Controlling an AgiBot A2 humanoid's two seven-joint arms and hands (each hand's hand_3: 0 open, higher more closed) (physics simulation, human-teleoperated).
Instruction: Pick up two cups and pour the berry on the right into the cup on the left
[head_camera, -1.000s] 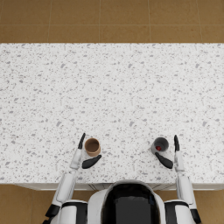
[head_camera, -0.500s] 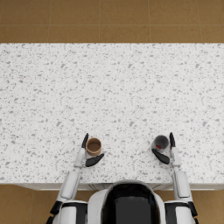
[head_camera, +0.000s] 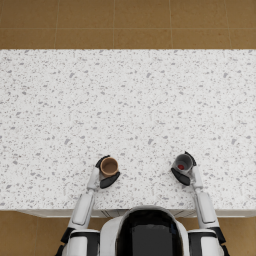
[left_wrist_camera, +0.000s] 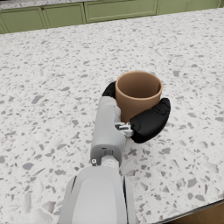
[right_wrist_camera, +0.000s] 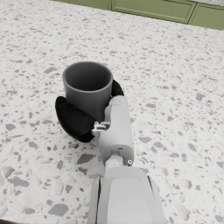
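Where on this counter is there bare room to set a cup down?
The counter is bare from the far edge down to the hands, and between the brown cup and grey cup. Only those two spots are taken: left hand and right hand wrap the cups.

Two cups stand on the bench (head_camera: 128, 100) near its front edge, well apart: the left cup (head_camera: 109, 166) within the left hand (head_camera: 105, 172), the right cup (head_camera: 183, 162) within the right hand (head_camera: 184, 170). A berry (head_camera: 181, 167) lies in the right cup. Cabinets (left_wrist_camera: 87, 13) stand beyond the bench's far side
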